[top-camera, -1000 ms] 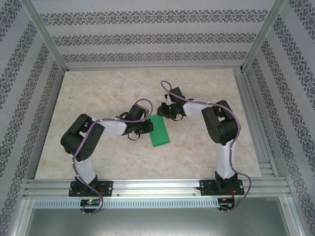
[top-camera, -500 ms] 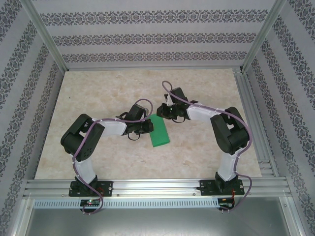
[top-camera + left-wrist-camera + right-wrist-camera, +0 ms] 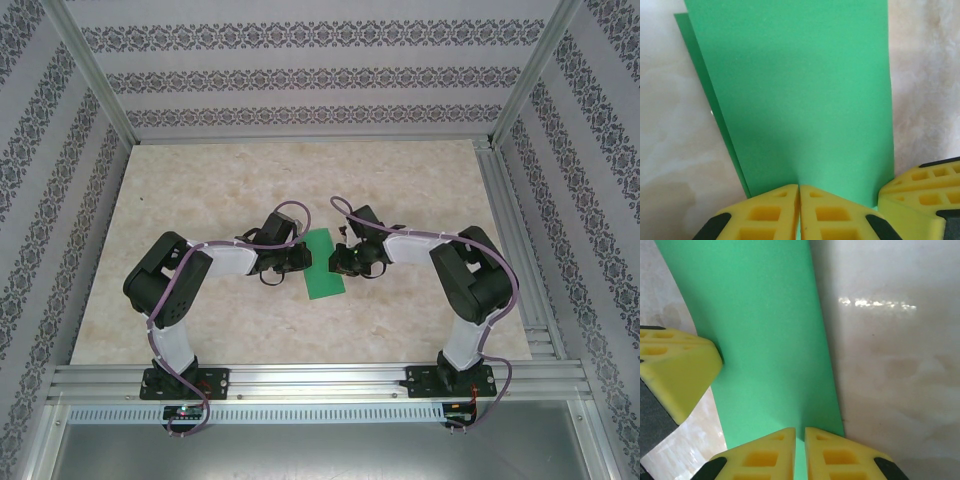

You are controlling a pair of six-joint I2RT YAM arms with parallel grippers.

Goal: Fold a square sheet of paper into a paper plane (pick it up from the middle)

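Nearest each wrist camera, the left claw is pinched together with no gap, and the right claw has a small gap. The left gripper [image 3: 799,194] and the right gripper [image 3: 800,436] rest their tips on the paper [image 3: 800,100], one on each long side and close to each other. The paper lies flat on the table [image 3: 200,190] as a narrow doubled strip between the two claws.

This looks like a pressing step, setting the fold before the next crease. The under layer peeks out along one long edge in the left wrist view, so the halves are not quite square. I would let one claw pin the paper while the other strokes away along the strip. The pressure should be light, since thin paper drags and wrinkles under a hard tip. Both claws should be shut, as an open finger could catch the loose edge and lift it.

The two claws almost touch over the paper, so only one should move at a time, and away from the other.

Between the paper and the near rail [image 3: 320,380] there is bare table, clear of both forearms. Beyond the paper the table runs open to the walls [image 3: 300,80], which gives the best room for sliding or turning. The side rail [image 3: 512,250] is well apart from the paper.
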